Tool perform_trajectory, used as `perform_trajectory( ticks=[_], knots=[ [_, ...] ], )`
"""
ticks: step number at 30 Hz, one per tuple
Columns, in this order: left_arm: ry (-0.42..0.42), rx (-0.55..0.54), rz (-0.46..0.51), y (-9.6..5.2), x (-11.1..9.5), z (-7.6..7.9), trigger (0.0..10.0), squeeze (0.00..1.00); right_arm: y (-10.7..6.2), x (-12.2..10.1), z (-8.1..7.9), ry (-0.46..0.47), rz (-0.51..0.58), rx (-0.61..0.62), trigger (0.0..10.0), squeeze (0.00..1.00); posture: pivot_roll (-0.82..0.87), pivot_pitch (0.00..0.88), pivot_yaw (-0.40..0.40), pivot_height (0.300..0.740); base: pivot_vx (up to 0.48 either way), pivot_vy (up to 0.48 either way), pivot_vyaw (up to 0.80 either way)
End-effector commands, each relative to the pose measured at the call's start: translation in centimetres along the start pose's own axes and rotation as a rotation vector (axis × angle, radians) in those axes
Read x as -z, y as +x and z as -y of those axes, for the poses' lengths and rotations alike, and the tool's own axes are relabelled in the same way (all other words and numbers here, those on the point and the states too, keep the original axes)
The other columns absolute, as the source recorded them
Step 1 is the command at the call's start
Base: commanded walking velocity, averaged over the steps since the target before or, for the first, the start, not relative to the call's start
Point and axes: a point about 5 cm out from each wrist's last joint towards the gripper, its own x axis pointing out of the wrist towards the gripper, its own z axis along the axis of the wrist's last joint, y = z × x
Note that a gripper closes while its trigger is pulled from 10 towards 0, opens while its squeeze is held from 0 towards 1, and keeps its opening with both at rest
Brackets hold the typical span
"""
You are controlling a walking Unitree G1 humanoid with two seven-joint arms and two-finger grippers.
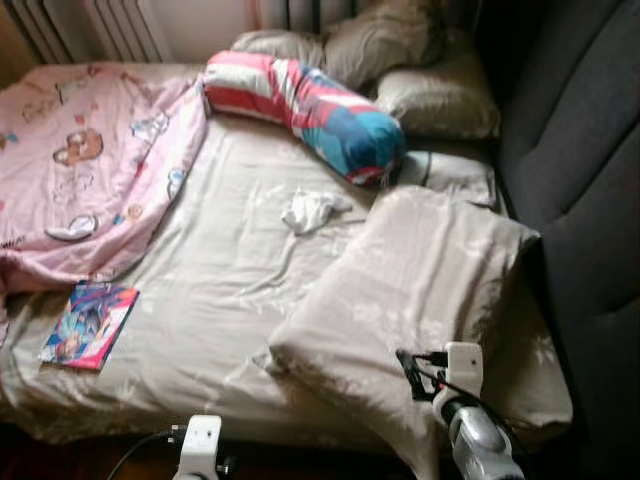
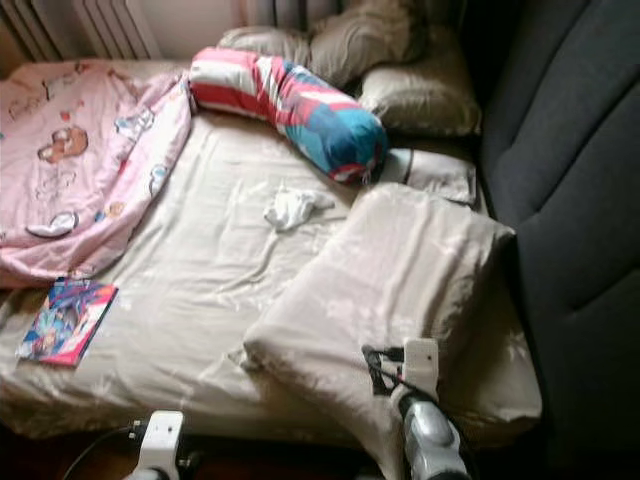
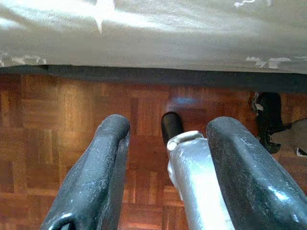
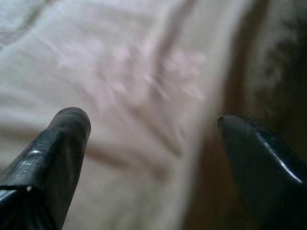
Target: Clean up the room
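Right hand (image 4: 151,139) hovers spread-fingered above beige pillow (image 1: 420,290).

A dark upholstered headboard stands along the bed's right side. A white radiator (image 1: 95,25) lines the wall behind the bed. Reddish parquet floor (image 3: 72,143), possibly wood, lies beneath.

The left gripper (image 3: 165,167) hangs with jaws apart over parquet floor (image 3: 72,115) — bed edge (image 3: 153,38) lies beyond the jaws.
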Motion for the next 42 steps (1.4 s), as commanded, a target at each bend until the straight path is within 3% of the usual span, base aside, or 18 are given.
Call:
perform_trajectory(
  ticks=[1, 12, 16, 17, 18, 25, 31, 42],
  knots=[
    [0.002, 0.003, -0.038, -0.1, 0.9, 0.1, 10.0, 0.0, -0.6, 1.5, 0.5, 0.021, -0.07, 0.034, 10.0, 1.0, -0.12, 0.192, 0.023, 0.74, 0.0, 0.0, 0.0],
    [0.008, 0.002, -0.044, -0.2, 1.1, 0.1, 10.0, 0.0, -1.7, 3.5, 2.5, 0.148, -0.154, 0.1, 10.0, 1.0, -0.11, 0.196, 0.036, 0.74, 0.0, 0.0, 0.0],
    [0.012, 0.0, -0.048, -0.2, 1.2, 0.0, 10.0, 0.0, -2.0, 4.4, 2.3, 0.263, -0.197, 0.103, 10.0, 1.0, -0.1, 0.197, 0.042, 0.74, 0.0, 0.0, 0.0],
    [0.013, -0.001, -0.048, -0.2, 1.3, -0.1, 10.0, 0.0, -2.0, 4.5, 2.1, 0.29, -0.205, 0.096, 10.0, 0.69, -0.1, 0.197, 0.043, 0.74, 0.0, 0.0, 0.0],
    [0.013, -0.002, -0.048, -0.2, 1.3, -0.1, 10.0, 0.0, -2.0, 4.6, 1.9, 0.312, -0.213, 0.09, 10.0, 0.0, -0.1, 0.198, 0.045, 0.74, 0.0, 0.0, 0.0],
    [0.02, -0.006, -0.047, -0.3, 1.3, -0.6, 10.0, 0.0, -1.6, 4.6, 0.4, 0.417, -0.221, 0.058, 10.0, 0.0, -0.08, 0.197, 0.055, 0.74, 0.0, 0.0, 0.0],
    [0.033, -0.01, -0.047, -0.4, 1.2, -1.2, 10.0, 0.0, -0.4, 3.0, -1.7, 0.423, -0.205, 0.018, 10.0, 0.0, -0.07, 0.199, 0.069, 0.74, 0.0, 0.0, 0.0],
    [0.049, -0.012, -0.04, -0.6, 1.5, -1.9, 10.0, 0.0, 0.0, 2.8, -4.1, 0.425, -0.214, 0.041, 10.0, 0.0, -0.03, 0.217, 0.098, 0.74, 0.0, 0.0, 0.0]
  ],
)
